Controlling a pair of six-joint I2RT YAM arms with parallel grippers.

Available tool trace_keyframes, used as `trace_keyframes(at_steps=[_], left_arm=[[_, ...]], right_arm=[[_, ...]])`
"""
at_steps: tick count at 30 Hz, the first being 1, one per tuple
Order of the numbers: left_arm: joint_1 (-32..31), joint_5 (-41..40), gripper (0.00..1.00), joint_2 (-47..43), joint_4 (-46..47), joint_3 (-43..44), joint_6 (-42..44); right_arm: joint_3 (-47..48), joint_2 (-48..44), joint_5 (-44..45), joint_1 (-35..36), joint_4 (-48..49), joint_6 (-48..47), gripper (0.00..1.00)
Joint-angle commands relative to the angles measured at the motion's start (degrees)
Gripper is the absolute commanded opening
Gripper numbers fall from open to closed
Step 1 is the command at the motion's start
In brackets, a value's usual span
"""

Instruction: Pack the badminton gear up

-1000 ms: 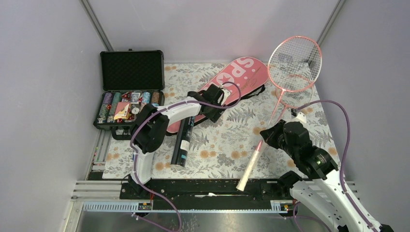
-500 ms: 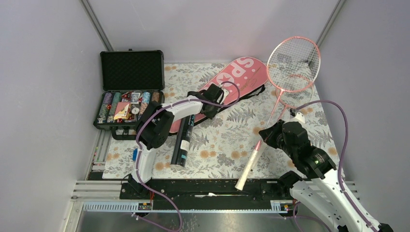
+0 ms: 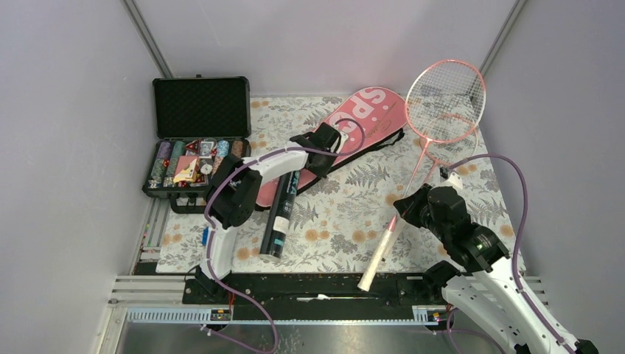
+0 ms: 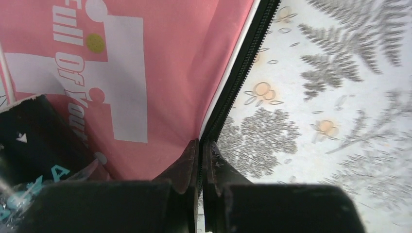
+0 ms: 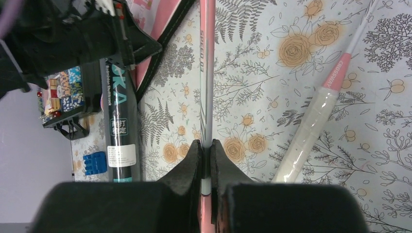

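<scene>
**Racket shaft pinched on the right, bag edge pinched on the left**

The left fingers [image 4: 190,158] are pressed together on the black zipper edge of the pink bag [image 4: 160,73], so that the edge is pinched between them. The bag is laid slantwise on the flowered counter [image 3: 346,214], in its far middle part, with the white letters facing up. A long black tube [image 3: 278,217] with teal letters is laid on the counter at the near end of the bag. Its far end is touching the pink cloth, and the left arm is stretched above it.

The right fingers [image 5: 196,155] are closed on the thin shaft of a racket [image 5: 207,73], and no gap is seen between them and the shaft. A second racket [image 5: 303,131] is laid on the counter near the held shaft but apart from it. Its white handle and pink collar are shown in the right wrist view. In the view from above, the pink-framed heads are seen near the far right corner, one over the other.

An open black case [image 3: 197,140] with coloured chips is placed at the far left edge of the counter, well apart from the rackets. A small blue block [image 5: 94,162] is found beside the tube, on its left side, not touching it.
</scene>
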Motion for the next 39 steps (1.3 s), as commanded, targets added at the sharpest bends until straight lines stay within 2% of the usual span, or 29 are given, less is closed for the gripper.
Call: trace_keyframes(at_steps=[1, 10, 15, 25, 28, 30, 34, 35, 37, 39], left_arm=[[0.46, 7.28, 0.00, -7.04, -2.46, 6.17, -4.81], [3.32, 15.38, 0.00, -10.29, -2.09, 8.31, -12.86], [5.21, 22.97, 0.00, -10.26, 0.54, 7.40, -18.20], [5.89, 30.41, 0.00, -9.13, 3.64, 5.85, -22.05], [5.92, 30.50, 0.05, -9.47, 3.32, 4.98, -21.49], [5.91, 31.19, 0.00, -9.71, 3.14, 3.83, -20.92], [5.89, 33.20, 0.00, -10.78, 4.22, -0.17, -20.35], [5.89, 33.68, 0.00, -11.17, 4.95, -1.43, -20.47], [5.89, 33.86, 0.12, -11.91, 6.61, -4.05, -21.00], [5.89, 33.69, 0.13, -12.65, 8.51, -6.16, -21.36]], right_arm=[[-0.63, 0.04, -0.63, -0.22, 3.02, 0.06, 0.00], [-1.25, 1.45, -1.45, -0.23, 1.52, -0.75, 0.00], [0.17, 4.02, -2.35, -0.22, -1.38, -0.77, 0.00], [-1.21, 3.92, -3.65, -0.22, -1.83, -2.05, 0.00], [-2.08, 5.50, -5.12, -0.22, -2.84, 0.22, 0.00], [-2.59, 6.68, -5.88, -0.22, -3.48, 1.42, 0.00], [-2.16, 8.90, -3.13, -0.22, -7.64, 3.82, 0.00], [-1.70, 9.40, -1.80, -0.22, -9.13, 4.72, 0.00], [-0.78, 10.50, -0.04, -0.22, -11.33, 5.76, 0.00], [-0.38, 11.33, 0.05, -0.24, -12.32, 6.50, 0.00]])
